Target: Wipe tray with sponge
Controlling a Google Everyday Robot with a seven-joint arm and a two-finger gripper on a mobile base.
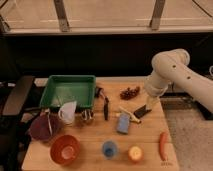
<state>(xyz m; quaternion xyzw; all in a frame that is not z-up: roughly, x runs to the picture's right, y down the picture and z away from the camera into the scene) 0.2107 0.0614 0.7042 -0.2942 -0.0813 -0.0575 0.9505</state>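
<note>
Near edge of the wooden surface [150,134] first: a round orange bowl [65,149] on the left, a small round blue cup [109,148] in the middle, a round yellow-orange fruit [135,153], and a long red-orange piece [163,145] out on the right.

One row back, there it is: the small rectangular sponge [123,123], blue face up, lying flat near the middle. It sits apart from the tray, off that tray's near right corner. Just right of the sponge and a touch farther, the dark gripper [142,111] hangs well above the table on the white arm [170,70], jaws standing wide apart with nothing in them.

That sponge should be light and soft and squash under a pinch, so coming down from above and closing across its narrow sides looks best.

Far left sits the large green rectangular plastic tray [68,91], stiff, with sloping walls. A white jug [67,112] stands close by its near rim. Dark grapes [130,93] lie to the tray's right.
</note>
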